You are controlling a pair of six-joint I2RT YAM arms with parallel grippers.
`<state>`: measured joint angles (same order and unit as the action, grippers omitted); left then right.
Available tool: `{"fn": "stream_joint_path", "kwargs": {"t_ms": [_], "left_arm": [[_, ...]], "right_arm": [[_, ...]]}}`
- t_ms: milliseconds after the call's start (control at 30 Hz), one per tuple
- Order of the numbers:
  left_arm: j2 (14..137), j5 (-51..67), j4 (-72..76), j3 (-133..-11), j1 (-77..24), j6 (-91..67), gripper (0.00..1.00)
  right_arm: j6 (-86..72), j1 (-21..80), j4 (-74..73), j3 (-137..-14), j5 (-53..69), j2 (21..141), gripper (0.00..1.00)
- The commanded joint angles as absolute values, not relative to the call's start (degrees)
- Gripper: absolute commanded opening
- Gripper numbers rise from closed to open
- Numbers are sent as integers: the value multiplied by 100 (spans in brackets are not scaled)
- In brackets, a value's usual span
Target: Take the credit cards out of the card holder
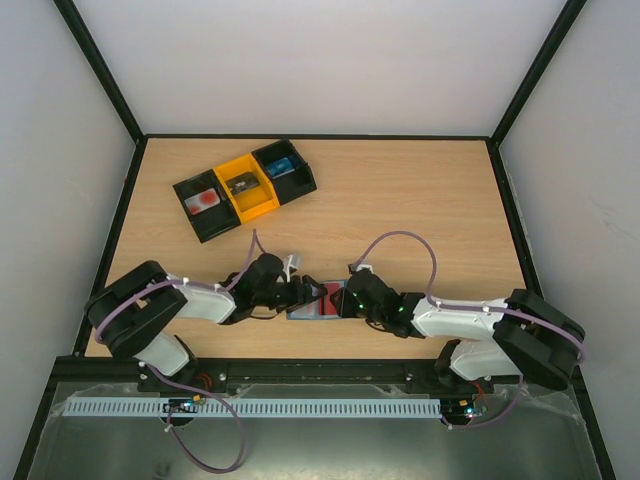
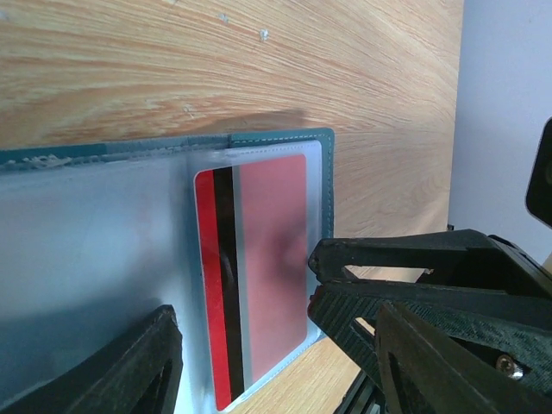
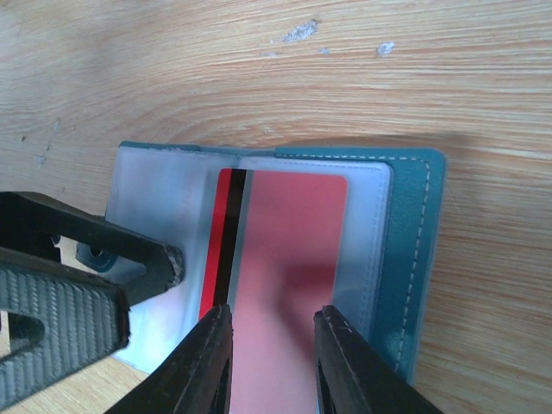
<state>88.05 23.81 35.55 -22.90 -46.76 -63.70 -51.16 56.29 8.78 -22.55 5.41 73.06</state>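
The blue-grey card holder [image 1: 308,308] lies open on the table between my two grippers. A bright red card [image 3: 289,233] with a black stripe sits inside its clear pocket, and it also shows in the left wrist view [image 2: 267,250]. I see no other card in the holder; its other panel [image 2: 86,259] looks cloudy. My right gripper [image 3: 274,315] is open, with its fingertips just over the red card's near end. My left gripper [image 2: 285,362] is open wide and straddles the holder from the opposite side. One of its fingers [image 3: 95,276] hangs over the cloudy panel.
A black-and-orange three-compartment tray [image 1: 245,188] stands at the back left, with a small item in each compartment. Black frame rails edge the wooden table. The two grippers [image 1: 295,292] [image 1: 345,300] nearly meet over the holder.
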Motion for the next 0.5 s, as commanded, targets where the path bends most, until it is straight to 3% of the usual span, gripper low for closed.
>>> {"fn": "stream_joint_path", "kwargs": {"t_ms": [0, 467], "left_arm": [[8912, 2188, 3582, -2364, -4801, -6411, 62], [9044, 1891, 3378, -2366, -4863, -6229, 50]], "right_arm": [[-5146, 5615, 1180, -2145, 440, 7392, 27], [-5379, 5608, 1636, -1540, 485, 7467, 20]]}}
